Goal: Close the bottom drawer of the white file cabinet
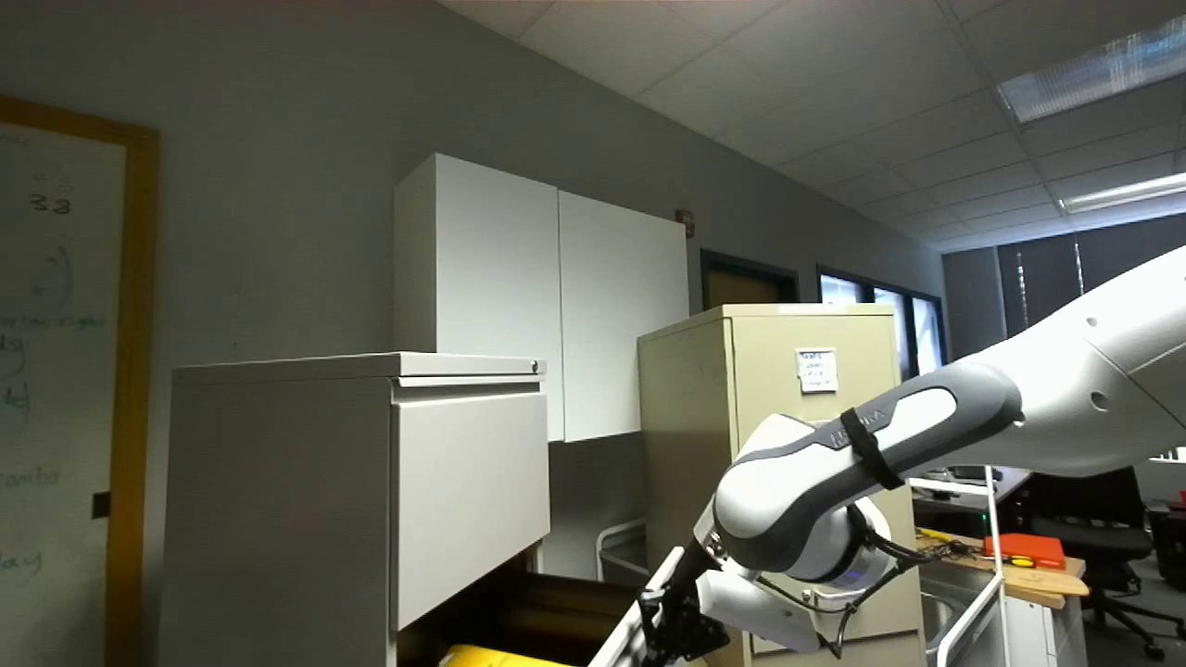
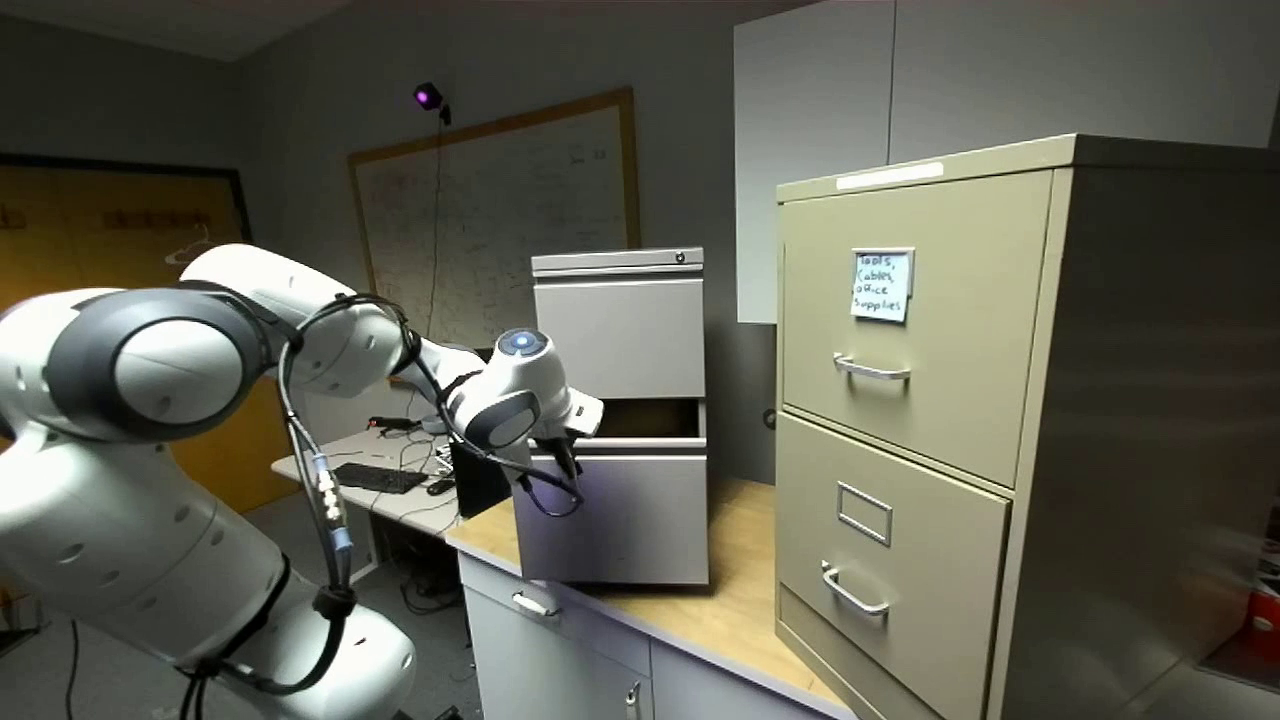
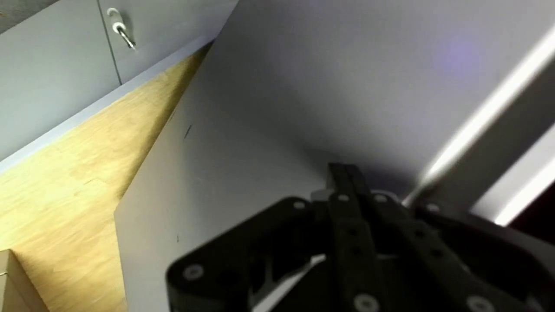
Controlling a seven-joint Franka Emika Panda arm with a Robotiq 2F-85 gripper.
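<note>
The white file cabinet [image 1: 278, 500] stands with its plain upper front shut; it also shows in an exterior view [image 2: 620, 340]. Its bottom drawer [image 2: 625, 520] is pulled out, with a dark gap above it and yellow contents [image 1: 491, 658] inside. The drawer's flat front fills much of the wrist view [image 3: 260, 130]. My gripper [image 3: 344, 169] has its fingertips together with nothing between them. It is at the outer face of the drawer front, near its top edge; whether the tips touch it I cannot tell. The gripper also shows in both exterior views [image 1: 672, 625] [image 2: 568, 462].
A beige cabinet with handles [image 2: 900, 440] stands beside the white cabinet. A white wall cupboard [image 1: 621, 315] hangs behind. The white cabinet stands on a wooden countertop [image 2: 740, 530] over white base cupboards [image 2: 560, 640]. A loose cable [image 2: 550, 510] hangs from my wrist.
</note>
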